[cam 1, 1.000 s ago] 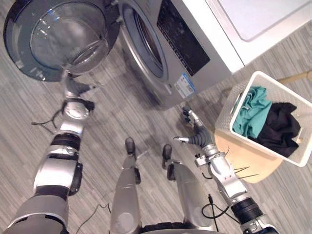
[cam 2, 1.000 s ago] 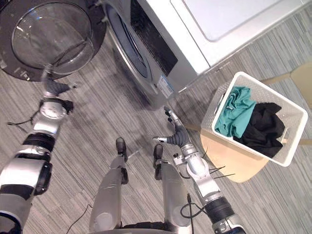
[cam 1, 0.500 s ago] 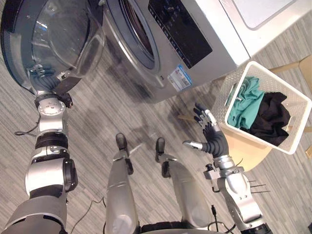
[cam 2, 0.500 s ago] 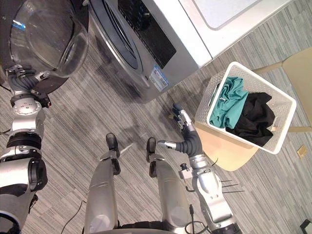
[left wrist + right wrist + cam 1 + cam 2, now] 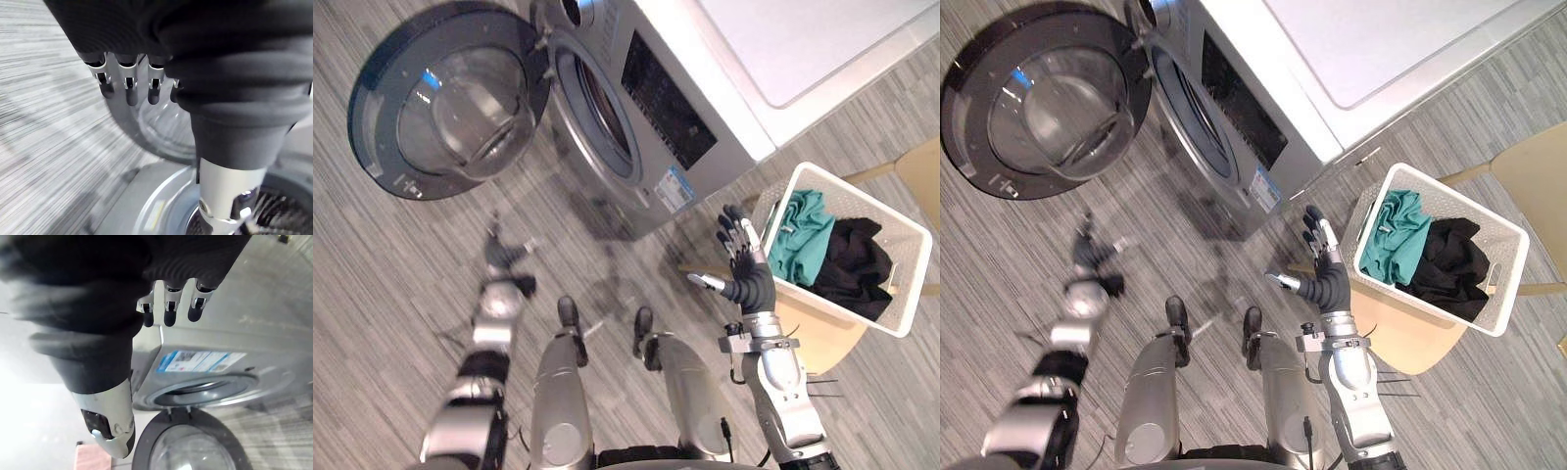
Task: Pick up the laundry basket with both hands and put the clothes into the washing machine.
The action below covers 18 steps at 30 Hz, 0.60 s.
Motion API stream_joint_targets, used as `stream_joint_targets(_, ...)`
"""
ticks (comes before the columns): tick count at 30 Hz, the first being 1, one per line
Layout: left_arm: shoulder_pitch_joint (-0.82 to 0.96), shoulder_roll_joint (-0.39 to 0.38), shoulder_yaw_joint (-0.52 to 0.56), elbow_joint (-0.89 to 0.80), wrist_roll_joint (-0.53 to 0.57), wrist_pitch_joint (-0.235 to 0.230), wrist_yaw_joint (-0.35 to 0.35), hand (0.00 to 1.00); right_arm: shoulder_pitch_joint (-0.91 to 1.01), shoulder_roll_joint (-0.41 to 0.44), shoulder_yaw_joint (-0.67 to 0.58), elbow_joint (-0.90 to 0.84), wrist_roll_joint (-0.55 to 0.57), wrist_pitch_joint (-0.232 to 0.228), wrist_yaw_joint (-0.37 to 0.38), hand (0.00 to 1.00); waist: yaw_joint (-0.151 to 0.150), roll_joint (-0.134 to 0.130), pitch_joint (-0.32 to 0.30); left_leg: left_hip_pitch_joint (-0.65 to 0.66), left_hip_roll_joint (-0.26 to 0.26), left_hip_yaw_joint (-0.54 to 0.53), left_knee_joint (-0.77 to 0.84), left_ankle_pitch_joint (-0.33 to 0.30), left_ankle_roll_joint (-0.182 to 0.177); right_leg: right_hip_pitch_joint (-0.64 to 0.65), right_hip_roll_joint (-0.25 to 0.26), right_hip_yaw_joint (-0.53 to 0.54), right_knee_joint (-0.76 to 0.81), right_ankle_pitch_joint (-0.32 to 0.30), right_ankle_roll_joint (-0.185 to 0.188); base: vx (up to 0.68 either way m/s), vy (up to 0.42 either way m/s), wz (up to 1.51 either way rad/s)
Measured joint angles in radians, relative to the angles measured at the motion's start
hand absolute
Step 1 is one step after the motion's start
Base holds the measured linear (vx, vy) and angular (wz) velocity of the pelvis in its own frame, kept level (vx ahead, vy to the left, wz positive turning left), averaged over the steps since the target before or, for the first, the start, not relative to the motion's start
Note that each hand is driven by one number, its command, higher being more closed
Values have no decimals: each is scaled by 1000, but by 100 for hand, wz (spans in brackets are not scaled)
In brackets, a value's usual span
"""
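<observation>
A white laundry basket (image 5: 1513, 284) stands at the right on a tan chair (image 5: 818, 338). In it lie a teal garment (image 5: 803, 235) and a black garment (image 5: 854, 269). My right hand (image 5: 747, 279) is open with its fingers spread, raised just left of the basket's near side and apart from it. Its fingers (image 5: 168, 308) look straight in the right wrist view. Well above the floor at the left is my left hand (image 5: 499, 257), open and holding nothing, its fingers (image 5: 128, 83) relaxed. The washing machine (image 5: 675, 108) has its round door (image 5: 450, 98) swung open.
The drum opening (image 5: 597, 113) faces the floor space between the door and the basket. A tan chair part (image 5: 920, 166) shows behind the basket. Grey striped flooring (image 5: 391, 255) lies in front of the machine.
The camera has shifted. My left hand has drawn back from the open door, still well above the floor. My right hand stays raised and open beside the basket.
</observation>
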Motion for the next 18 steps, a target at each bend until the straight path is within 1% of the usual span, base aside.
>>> stream_joint_targets(2, 98, -20, 4, 48, 0, 0, -25, 0, -9, -5, -4, 38, -32, 8, -5, 0, -6, 39, -42, 78, 23, 81, -14, -25, 6, 42, 16, 58, -48, 26, 18, 86, 54, -107)
stream_joint_targets(3, 117, -24, 7, 58, 0, 0, -30, 0, -11, -4, -5, 47, -43, 10, -11, 0, -8, 49, -50, 100, 28, 107, -25, -30, 6, 49, 11, 50, -64, 21, 24, 70, 57, -109)
stream_joint_targets(4, 143, -26, 11, 72, 0, -1, -39, 0, -21, -3, -7, 73, -61, 15, -15, 0, -13, 53, -64, 153, 25, 163, -56, -33, 5, 69, -45, -68, -79, -2, -11, 58, 70, -114)
stream_joint_targets(5, 165, -27, 17, 87, 1, -1, -41, 0, -33, -3, -9, 103, -73, 20, -15, 0, -15, 60, -74, 198, 35, 207, -68, -47, -3, 102, -99, -196, -95, 1, -16, 44, 73, -118)
stream_joint_targets(6, 172, -29, 23, 98, 1, -1, -42, 0, -39, -3, -12, 117, -78, 23, -15, 0, -15, 63, -83, 215, 44, 232, -74, -60, -5, 115, -116, -249, -102, 1, -17, 64, 35, -118)
stream_joint_targets(7, 181, -35, 40, 123, 0, 0, -45, 0, -41, -3, -18, 143, -89, 30, -17, 0, -14, 66, -103, 247, 62, 273, -78, -79, -24, 144, -144, -349, -118, 1, -18, 99, 17, -121)
stream_joint_targets(8, 187, -36, 47, 155, -1, 0, -50, 0, -40, -3, -21, 160, -99, 37, -18, 0, -14, 65, -117, 283, 75, 310, -76, -97, -46, 170, -151, -403, -131, 2, -17, 129, 6, -128)
stream_joint_targets(9, 192, -36, 47, 167, -1, 1, -55, 0, -36, -3, -22, 164, -100, 38, -18, 0, -14, 63, -126, 301, 87, 335, -73, -106, -55, 175, -147, -402, -132, 4, -13, 121, -5, -114)
stream_joint_targets(10, 198, -36, 48, 184, -1, 2, -62, 0, -28, -3, -25, 168, -103, 38, -19, 0, -18, 61, -138, 324, 104, 365, -60, -123, -69, 176, -136, -380, -128, 12, -2, 155, -61, -102)
stream_joint_targets(11, 206, -45, 48, 196, -1, 2, -64, 0, -17, -7, -28, 173, -111, 40, -25, 0, -27, 70, -145, 360, 140, 403, -23, -143, -91, 187, -111, -348, -113, 11, 2, 221, -82, -119)
stream_joint_targets(12, 220, -59, 51, 199, -1, 2, -65, 0, -2, -14, -26, 187, -122, 41, -35, 0, -29, 79, -165, 376, 180, 429, 51, -152, -105, 192, -89, -317, -106, -2, -7, 313, -99, -106)
stream_joint_targets(13, 220, -67, 58, 202, -1, 2, -67, 0, 3, -16, -26, 196, -133, 43, -37, 0, -27, 79, -167, 375, 211, 425, 111, -151, -103, 200, -75, -303, -104, -2, -7, 343, -147, -109)
stream_joint_targets(14, 223, -84, 74, 203, -1, 3, -71, 0, 7, -24, -24, 210, -149, 48, -37, 0, -26, 82, -169, 355, 265, 383, 245, -131, -70, 223, -49, -272, -101, 0, -6, 313, -152, -110)
stream_joint_targets(15, 222, -97, 77, 202, -1, 2, -81, 0, 7, -36, -24, 221, -163, 58, -39, 0, -27, 92, -175, 321, 306, 325, 379, -84, 0, 245, -29, -238, -111, 4, -14, 309, -115, -106)
stream_joint_targets(16, 219, -99, 78, 201, -1, 2, -84, 0, 6, -44, -24, 222, -168, 64, -39, 0, -25, 94, -177, 286, 321, 281, 458, -35, 35, 260, -25, -217, -123, 7, -19, 299, -11, -99)
stream_joint_targets(17, 208, -108, 73, 203, 5, 2, -85, 0, 4, -49, -26, 226, -176, 67, -44, 0, -23, 92, -176, 222, 304, 187, 542, -77, -4, 283, -34, -178, -137, 8, -21, 340, 53, -88)
stream_joint_targets(18, 206, -117, 65, 202, 8, -2, -87, 0, 4, -56, -41, 230, -177, 71, -57, 0, -20, 87, -173, 183, 251, 108, 548, -125, -28, 306, -55, -145, -147, 8, -20, 267, 71, -84)
